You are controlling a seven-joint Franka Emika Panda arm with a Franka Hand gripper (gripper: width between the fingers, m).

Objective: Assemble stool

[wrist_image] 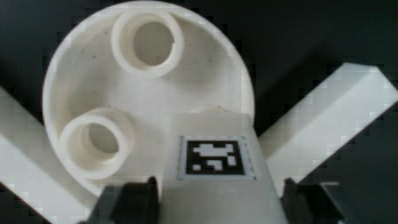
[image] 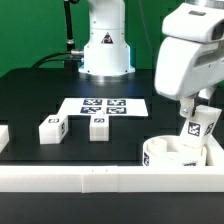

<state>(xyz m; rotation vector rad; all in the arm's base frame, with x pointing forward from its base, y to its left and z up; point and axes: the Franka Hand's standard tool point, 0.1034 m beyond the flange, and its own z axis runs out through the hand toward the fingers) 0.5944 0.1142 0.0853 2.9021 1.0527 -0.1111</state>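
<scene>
**Leg insertion: jamming risk**

The gripper is clamped on a tilted leg over the seat, which lies in the corner of the rails. A tilted entry may jam at the socket or shift the rimmed seat. Parts are white plastic; the second leg and third leg are rectangular blocks

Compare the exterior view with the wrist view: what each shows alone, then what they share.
Exterior only: two loose legs on the table, the marker board and the arm's base.
Wrist only: the two round sockets in the seat, seen plainly.
Both: the seat, the tagged third leg held over it in the fingers, and the rails cornering the seat.
</scene>
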